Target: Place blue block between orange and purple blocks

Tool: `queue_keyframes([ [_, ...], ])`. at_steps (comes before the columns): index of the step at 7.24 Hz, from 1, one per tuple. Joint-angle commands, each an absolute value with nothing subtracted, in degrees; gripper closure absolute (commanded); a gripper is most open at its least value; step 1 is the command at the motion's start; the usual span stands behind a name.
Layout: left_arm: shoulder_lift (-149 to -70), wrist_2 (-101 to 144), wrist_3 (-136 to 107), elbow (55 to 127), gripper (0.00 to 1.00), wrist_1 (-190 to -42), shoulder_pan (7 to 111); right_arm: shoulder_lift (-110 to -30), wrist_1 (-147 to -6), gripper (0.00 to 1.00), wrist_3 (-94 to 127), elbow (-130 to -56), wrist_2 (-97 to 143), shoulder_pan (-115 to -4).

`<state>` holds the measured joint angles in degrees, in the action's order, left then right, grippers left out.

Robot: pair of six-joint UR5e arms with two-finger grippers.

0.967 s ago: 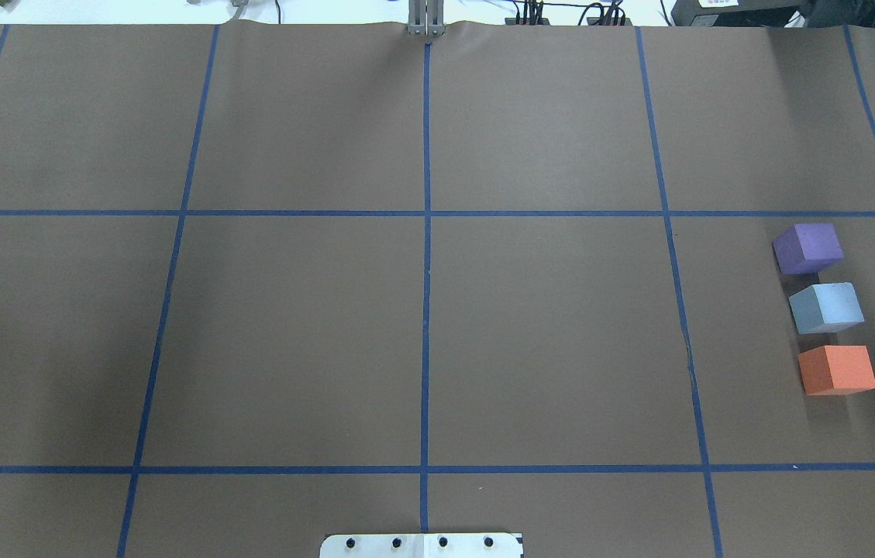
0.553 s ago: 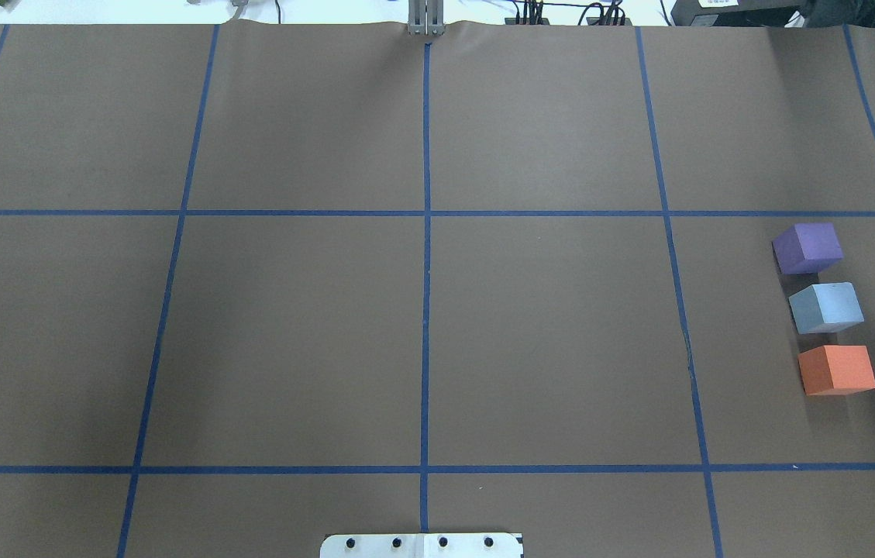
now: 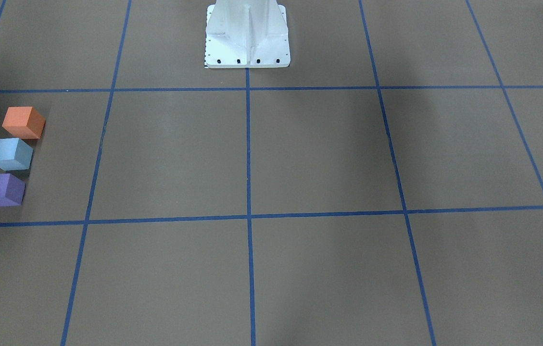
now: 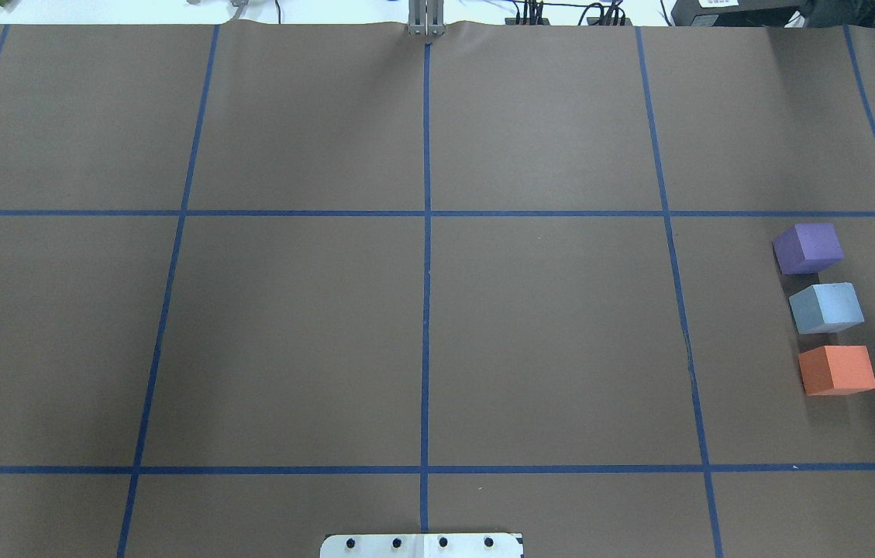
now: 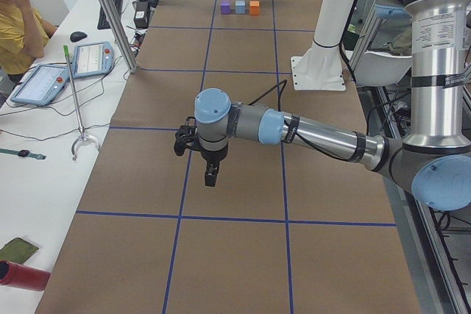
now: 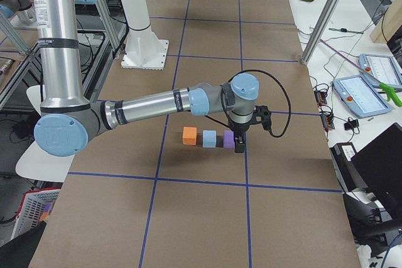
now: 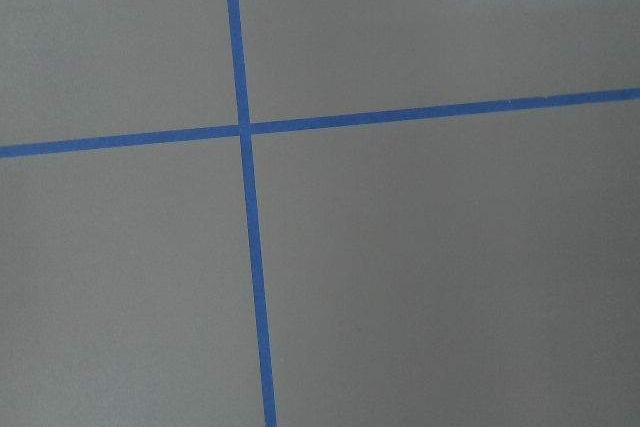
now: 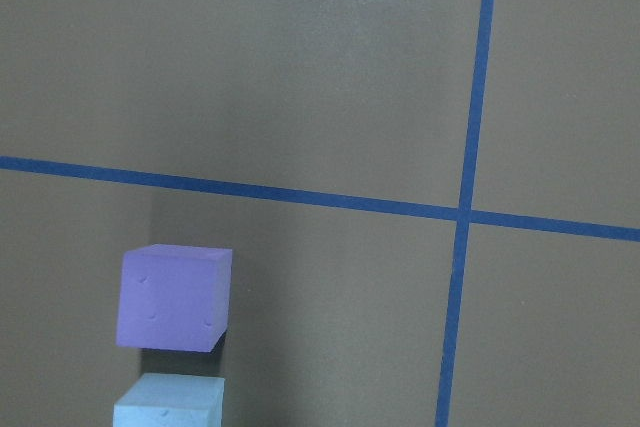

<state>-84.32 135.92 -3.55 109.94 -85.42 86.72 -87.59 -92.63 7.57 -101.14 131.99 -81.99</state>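
Note:
The blue block [image 4: 827, 307] sits on the table between the purple block [image 4: 809, 246] and the orange block [image 4: 838, 370], in a short row with small gaps. The row also shows in the front view: orange [image 3: 23, 122], blue [image 3: 10, 154], purple [image 3: 1, 189]. The right wrist view shows the purple block [image 8: 172, 297] and the top of the blue block [image 8: 168, 405]. My right gripper [image 6: 239, 147] shows only in the exterior right view, by the purple block [image 6: 228, 139]; I cannot tell its state. My left gripper [image 5: 210, 178] shows only in the exterior left view, far from the blocks; I cannot tell its state.
Brown paper with blue tape grid lines [image 4: 426, 232] covers the table. The white robot base [image 3: 247, 33] stands at the robot's edge. A metal post [image 5: 110, 20] and tablets [image 5: 44, 82] stand along the operators' side, with a person [image 5: 15, 27] seated there.

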Motion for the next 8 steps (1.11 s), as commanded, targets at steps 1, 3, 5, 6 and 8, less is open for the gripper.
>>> queue_keyframes([
  [1,-84.02,135.79,-3.87,109.60,0.00,-86.31,86.57,-87.28,-92.64,0.00,7.65,-99.94,131.14,-81.74],
  [3,-84.81,136.23,-3.52,109.51,0.00,-86.40,86.66,-87.10,-92.55,0.00,7.65,-99.67,130.60,-81.65],
  [5,-85.60,135.97,-3.95,109.34,0.00,-86.48,86.57,-87.10,-92.63,0.00,7.65,-100.37,131.39,-81.74],
  [6,-85.87,135.97,-4.04,109.42,0.00,-86.48,86.66,-87.01,-92.64,0.00,7.65,-100.55,131.40,-81.83],
  [8,-86.22,135.88,-3.96,109.34,0.00,-86.40,86.66,-86.75,-92.64,0.00,7.73,-100.55,131.57,-81.74],
])
